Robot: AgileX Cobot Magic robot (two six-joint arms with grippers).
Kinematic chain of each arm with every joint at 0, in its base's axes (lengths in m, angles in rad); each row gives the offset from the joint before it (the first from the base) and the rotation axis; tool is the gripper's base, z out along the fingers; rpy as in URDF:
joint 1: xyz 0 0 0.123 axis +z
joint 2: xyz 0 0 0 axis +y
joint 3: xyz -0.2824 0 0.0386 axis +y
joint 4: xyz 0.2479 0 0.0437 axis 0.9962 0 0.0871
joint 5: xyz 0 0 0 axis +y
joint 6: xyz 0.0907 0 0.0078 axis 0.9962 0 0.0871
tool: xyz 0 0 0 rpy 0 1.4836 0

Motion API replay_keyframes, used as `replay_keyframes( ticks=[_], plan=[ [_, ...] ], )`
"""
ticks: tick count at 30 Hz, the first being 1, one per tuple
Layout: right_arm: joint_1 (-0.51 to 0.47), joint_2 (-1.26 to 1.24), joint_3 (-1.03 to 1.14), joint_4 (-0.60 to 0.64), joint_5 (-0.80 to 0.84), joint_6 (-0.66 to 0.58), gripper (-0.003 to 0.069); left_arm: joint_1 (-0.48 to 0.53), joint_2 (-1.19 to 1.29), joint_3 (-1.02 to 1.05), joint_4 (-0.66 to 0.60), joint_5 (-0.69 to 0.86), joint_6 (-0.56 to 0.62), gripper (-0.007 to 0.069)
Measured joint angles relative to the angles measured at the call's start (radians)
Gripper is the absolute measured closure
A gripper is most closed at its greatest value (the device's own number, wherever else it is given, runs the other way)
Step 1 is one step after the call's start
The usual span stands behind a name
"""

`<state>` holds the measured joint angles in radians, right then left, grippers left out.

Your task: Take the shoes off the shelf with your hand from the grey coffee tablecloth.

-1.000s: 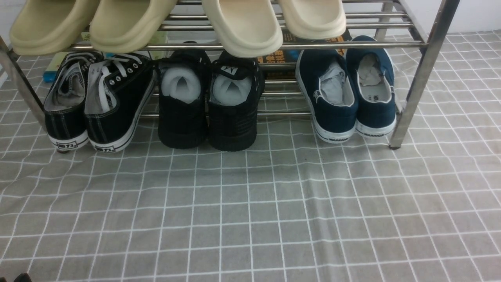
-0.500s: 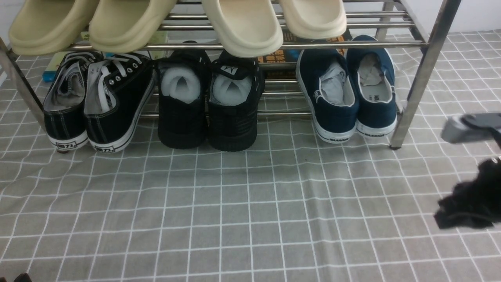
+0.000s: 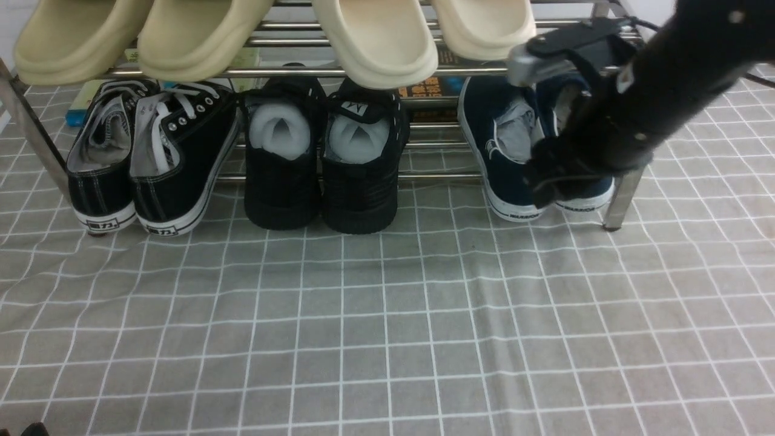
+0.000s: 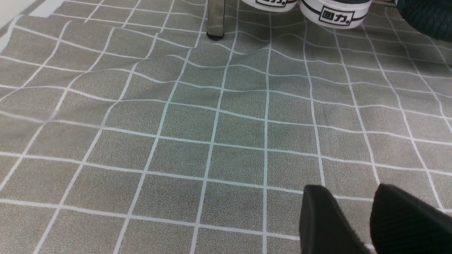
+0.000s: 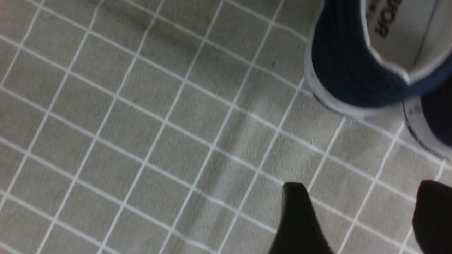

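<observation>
In the front view, the navy canvas slip-ons (image 3: 514, 151) sit at the right end of the steel shoe rack's (image 3: 290, 71) lower tier. Their heels point toward the robot and reach down to the checked grey tablecloth (image 3: 387, 315). That heel-out, tilted parking probably suits a grab at the open collar. The right gripper (image 3: 531, 124) reaches in from the right and hangs in front of the pair. Its silver-grey wrist camera is up near the top rail and its black finger is down by the heels, and the jaws are spread wide. It seems placed to straddle a heel, but whether it touches a shoe cannot be told here. The black lace-up sneakers (image 3: 151, 157) and black mesh shoes (image 3: 327, 169) share the tier farther left, and beige slippers (image 3: 375, 42) lie above.

In the left wrist view, the left gripper (image 4: 367, 218) hovers low over the creased cloth (image 4: 212, 134), well apart from the slip-ons. Its fingers are only slightly parted and hold nothing. A rack leg (image 4: 215, 19) and the sneakers' white heel ends (image 4: 333, 12) lie ahead. It looks parked out of the way.

In the right wrist view, the two black fingertips (image 5: 296, 218) are far apart, with only bare cloth (image 5: 159, 116) between them. The gripper (image 5: 363, 218) is empty. One navy heel (image 5: 353, 70), with its white insole showing, lies just ahead, not yet between the jaws.
</observation>
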<state>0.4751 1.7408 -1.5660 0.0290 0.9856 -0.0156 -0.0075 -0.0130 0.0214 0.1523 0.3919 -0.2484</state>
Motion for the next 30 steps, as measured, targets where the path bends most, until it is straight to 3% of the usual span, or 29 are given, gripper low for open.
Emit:
replay_keyframes(
  ticks=[11, 21, 24, 25, 26, 28, 30],
  plan=[
    [0.051, 0.199, -0.137, -0.170, -0.110, 0.016, 0.0217, 0.000, 0.000, 0.000, 0.000, 0.000, 0.000, 0.0385],
    [0.051, 0.256, -0.138, -0.196, -0.187, 0.016, 0.0232, 0.000, 0.000, 0.000, 0.000, 0.000, 0.000, 0.0385],
    [0.050, 0.268, -0.138, -0.201, -0.182, 0.016, 0.0356, 0.000, 0.000, 0.000, 0.000, 0.000, 0.000, 0.0385],
    [0.049, 0.268, -0.138, -0.201, -0.182, 0.016, 0.0356, 0.000, 0.000, 0.000, 0.000, 0.000, 0.000, 0.0385],
    [0.048, 0.268, -0.139, -0.206, -0.174, 0.016, 0.0451, 0.000, 0.000, 0.000, 0.000, 0.000, 0.000, 0.0385],
    [0.047, 0.268, -0.143, -0.198, -0.160, 0.016, 0.0568, 0.000, 0.000, 0.000, 0.000, 0.000, 0.000, 0.0385],
    [0.049, 0.264, -0.143, -0.190, -0.136, 0.025, 0.0629, 0.000, 0.000, 0.000, 0.000, 0.000, 0.000, 0.0385]
  ],
)
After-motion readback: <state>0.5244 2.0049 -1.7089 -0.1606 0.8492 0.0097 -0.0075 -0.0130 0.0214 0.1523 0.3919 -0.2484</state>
